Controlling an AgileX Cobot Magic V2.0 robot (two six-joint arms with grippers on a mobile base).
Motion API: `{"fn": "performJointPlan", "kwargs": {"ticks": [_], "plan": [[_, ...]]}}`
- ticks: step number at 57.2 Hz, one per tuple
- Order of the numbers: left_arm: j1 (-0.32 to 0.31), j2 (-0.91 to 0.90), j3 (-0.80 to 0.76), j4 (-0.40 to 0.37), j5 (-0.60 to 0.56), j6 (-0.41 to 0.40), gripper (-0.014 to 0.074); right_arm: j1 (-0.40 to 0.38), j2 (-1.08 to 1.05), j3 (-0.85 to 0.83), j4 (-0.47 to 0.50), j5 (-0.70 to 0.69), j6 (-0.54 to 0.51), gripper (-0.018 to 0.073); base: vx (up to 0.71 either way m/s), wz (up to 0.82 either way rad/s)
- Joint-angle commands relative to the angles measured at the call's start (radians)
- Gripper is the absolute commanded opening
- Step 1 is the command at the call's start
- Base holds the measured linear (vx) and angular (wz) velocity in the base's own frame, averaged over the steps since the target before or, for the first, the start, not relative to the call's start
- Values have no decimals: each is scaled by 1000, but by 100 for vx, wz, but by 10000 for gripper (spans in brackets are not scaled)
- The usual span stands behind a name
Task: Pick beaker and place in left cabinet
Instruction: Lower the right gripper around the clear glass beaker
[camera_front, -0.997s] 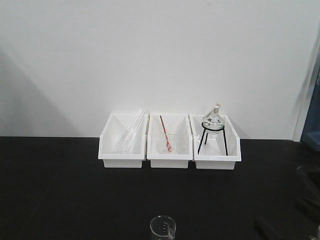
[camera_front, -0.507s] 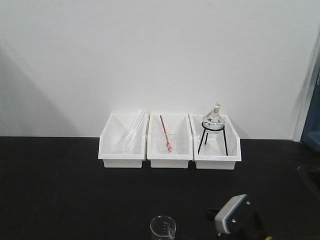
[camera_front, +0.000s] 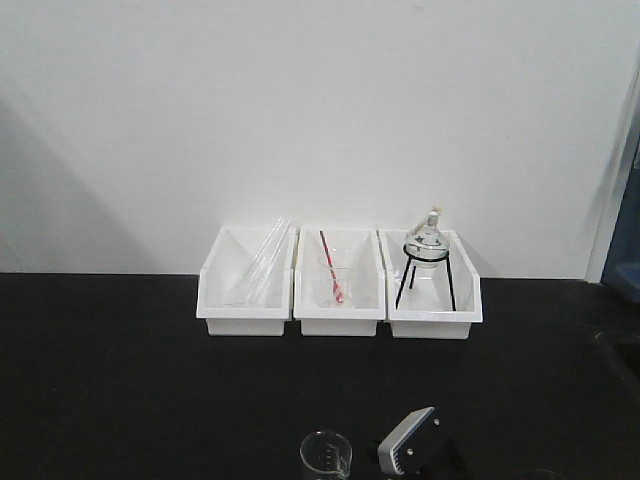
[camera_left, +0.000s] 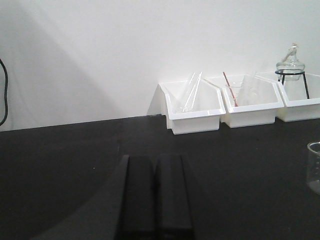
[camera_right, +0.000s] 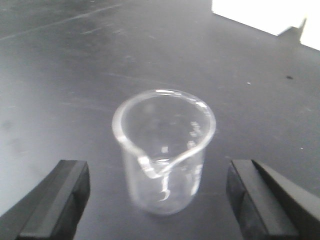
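Right gripper (camera_right: 162, 197) spread wide, beaker (camera_right: 162, 150) between its fingers
Neither finger touches the upright beaker; left gripper (camera_left: 155, 165) closed, holding nothing.

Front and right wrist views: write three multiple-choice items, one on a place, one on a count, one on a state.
1. The beaker stands:
A. on the floor
B. on a shelf
C. on the black table

2. White bins by the wall:
A. two
B. three
C. five

3. The right gripper is:
A. open, straddling the beaker
B. shut on the beaker
C. shut, empty

Answers: 1 C, it rests on bare tabletop in front of the bins; 2 B, three stand side by side; 3 A, gaps show between its fingers and the glass.
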Motion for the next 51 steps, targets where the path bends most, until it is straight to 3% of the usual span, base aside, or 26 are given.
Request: {"fn": "performJointPlan", "kwargs": {"ticks": [1, 17, 27, 35, 51], "plan": [[-1, -18, 16, -7, -84, -3, 1, -1, -14, -56, 17, -87, -5, 602, 0, 0], [-1, -18, 16, -7, -84, -3, 1, 0, 61, -158, 16, -87, 0, 594, 0, 0], [-1, -18, 16, -7, -84, -3, 1, 0, 97, -210, 13, -95, 85, 593, 0, 0], [-1, -18, 16, -7, -84, -3, 1, 0, 128, -252, 10, -98, 94, 592, 0, 0], [-1, -18, 16, -7, -84, -3, 1, 53, 183, -312, 15, -98, 99, 592, 0, 0]]}}
